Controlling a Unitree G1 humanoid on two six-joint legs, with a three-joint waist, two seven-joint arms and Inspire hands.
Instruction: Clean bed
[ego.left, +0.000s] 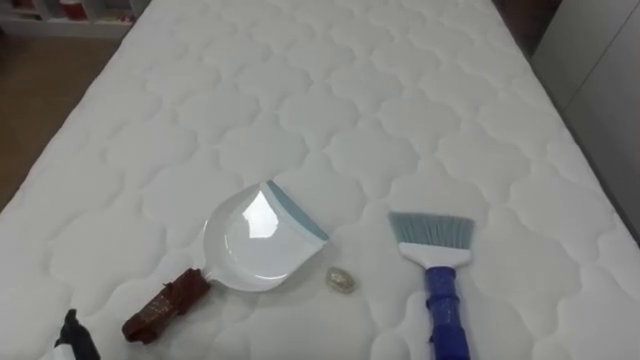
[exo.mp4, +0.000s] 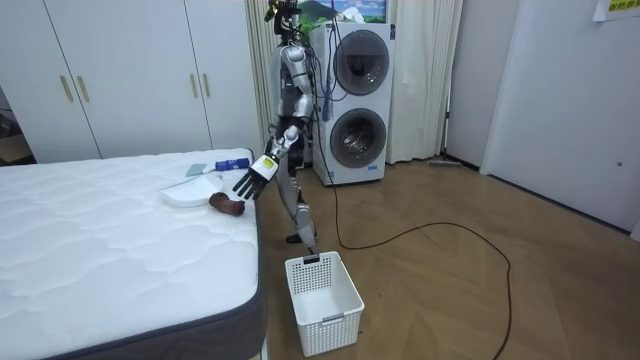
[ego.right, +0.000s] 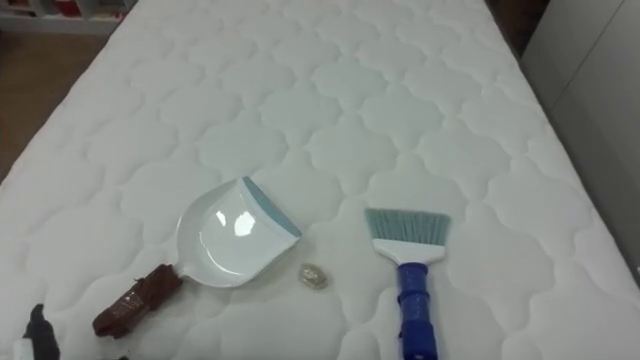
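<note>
Your left hand (exo.mp4: 249, 183) is hovering open, fingers spread and holding nothing, near the brown handle (ego.left: 165, 308) of the dustpan (ego.left: 255, 240) — at the near edge of the bed (ego.left: 330, 90). You're seeing the dustpan lying left of the brush (ego.left: 437, 270) — a small scrap (ego.left: 340, 280) sitting between them.

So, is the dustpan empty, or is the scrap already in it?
Empty. The dustpan shows a bare white inside; the scrap lies on the mattress beside it.
</note>
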